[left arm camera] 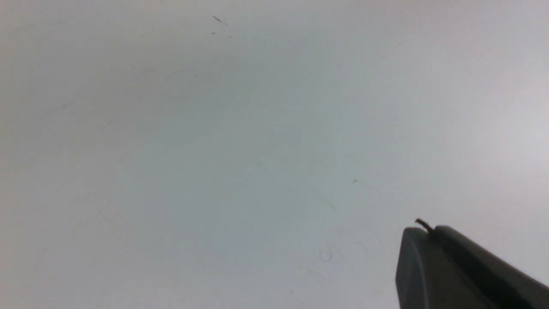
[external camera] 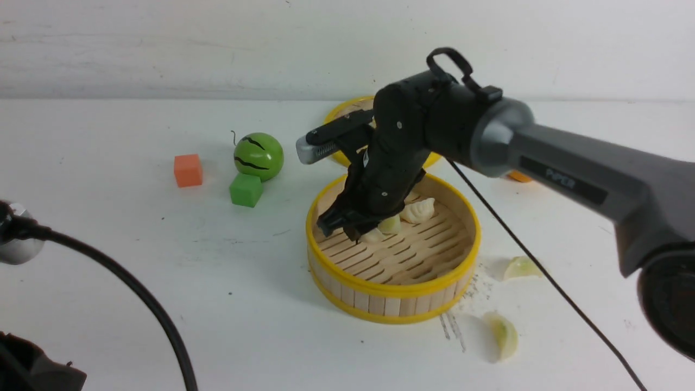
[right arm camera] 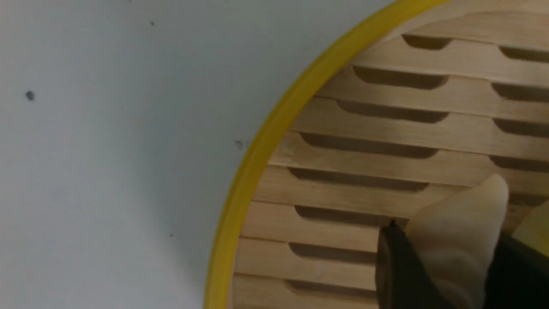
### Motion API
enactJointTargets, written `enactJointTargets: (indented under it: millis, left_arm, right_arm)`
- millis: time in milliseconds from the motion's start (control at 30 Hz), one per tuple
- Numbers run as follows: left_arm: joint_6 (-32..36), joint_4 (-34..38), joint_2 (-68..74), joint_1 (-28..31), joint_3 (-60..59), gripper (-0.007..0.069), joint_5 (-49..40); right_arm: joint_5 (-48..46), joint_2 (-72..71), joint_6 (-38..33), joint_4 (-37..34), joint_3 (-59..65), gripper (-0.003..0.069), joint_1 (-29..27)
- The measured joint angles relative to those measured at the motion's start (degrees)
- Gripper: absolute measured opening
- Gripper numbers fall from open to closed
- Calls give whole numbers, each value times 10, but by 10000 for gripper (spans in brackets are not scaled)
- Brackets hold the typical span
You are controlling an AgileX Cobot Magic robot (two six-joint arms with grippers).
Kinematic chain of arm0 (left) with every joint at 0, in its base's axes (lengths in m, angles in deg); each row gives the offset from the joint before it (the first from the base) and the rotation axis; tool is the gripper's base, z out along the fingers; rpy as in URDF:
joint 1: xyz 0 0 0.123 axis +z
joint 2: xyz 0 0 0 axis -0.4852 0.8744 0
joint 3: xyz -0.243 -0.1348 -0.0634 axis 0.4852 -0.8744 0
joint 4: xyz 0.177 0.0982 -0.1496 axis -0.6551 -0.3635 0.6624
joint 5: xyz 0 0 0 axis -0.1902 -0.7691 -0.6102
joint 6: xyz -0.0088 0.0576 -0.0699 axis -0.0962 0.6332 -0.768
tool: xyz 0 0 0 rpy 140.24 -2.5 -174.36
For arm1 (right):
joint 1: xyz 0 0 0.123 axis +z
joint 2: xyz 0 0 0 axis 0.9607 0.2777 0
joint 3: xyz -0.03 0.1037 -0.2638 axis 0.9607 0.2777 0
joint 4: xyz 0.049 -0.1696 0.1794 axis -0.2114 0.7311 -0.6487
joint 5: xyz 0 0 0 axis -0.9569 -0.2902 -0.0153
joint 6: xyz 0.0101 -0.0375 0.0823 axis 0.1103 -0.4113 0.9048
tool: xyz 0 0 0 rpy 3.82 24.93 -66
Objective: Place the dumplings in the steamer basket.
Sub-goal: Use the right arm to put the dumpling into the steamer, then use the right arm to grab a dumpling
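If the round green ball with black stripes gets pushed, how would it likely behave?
The round green ball with black stripes would probably roll freely: it looks smooth and nearly spherical. The green cube close in front of it might block a roll toward the robot. Its glossy shell looks hard, so it could slip from a pinch.

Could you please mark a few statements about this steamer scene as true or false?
1. Two pale crescent dumplings lie on the white table outside the round bamboo steamer basket. True.
2. The orange cube sits inside the basket. False: it is on the table, apart from the basket.
3. The right gripper holds a cream dumpling over the basket's slatted floor. True.
4. The left gripper holds a dumpling. False: it is shut on nothing, over bare table.
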State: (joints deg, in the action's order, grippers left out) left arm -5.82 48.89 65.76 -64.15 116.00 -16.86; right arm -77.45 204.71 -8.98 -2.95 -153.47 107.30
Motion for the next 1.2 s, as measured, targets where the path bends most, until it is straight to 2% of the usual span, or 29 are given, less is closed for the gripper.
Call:
enactJointTargets:
  millis: [200, 367, 467, 567, 667, 800, 833, 867, 933, 1000, 1033, 1067, 1200]
  left_arm:
    - [0, -11, 0, 0, 0, -14, -1]
    - [0, -15, 0, 0, 0, -14, -2]
    - [0, -15, 0, 0, 0, -14, -2]
    - [0, -15, 0, 0, 0, -14, -2]
    - [0, -15, 0, 0, 0, -14, -3]
    - [0, -14, 0, 0, 0, -14, -3]
    - [0, -14, 0, 0, 0, -14, -3]
    - [0, -12, 0, 0, 0, -14, -3]
    - [0, -11, 0, 0, 0, -14, -3]
    - [0, -10, 0, 0, 0, -14, -3]
    - [0, -10, 0, 0, 0, -14, -3]
    - [0, -10, 0, 0, 0, -14, -3]
    - [0, -6, 0, 0, 0, -14, -6]
  right_arm:
    - [-1, 17, 11, -7, -6, 215, -1]
    - [-89, -11, 29, -8, -28, 401, -2]
    - [-156, -84, 13, -8, -24, 506, -3]
    - [-165, -165, 0, -13, 21, 552, -7]
    - [-166, -254, -2, -17, 122, 566, -17]
    - [-97, -375, 16, -18, 348, 569, -57]
    - [-86, -383, 18, -17, 367, 569, -64]
    - [-35, -410, 35, -16, 442, 569, -84]
    - [15, -414, 48, -16, 498, 569, -98]
    - [75, -403, 58, -16, 542, 569, -106]
    - [75, -403, 58, -16, 542, 569, -106]
    - [128, -378, 66, -17, 562, 569, -107]
    - [192, -324, 71, -18, 570, 569, -107]
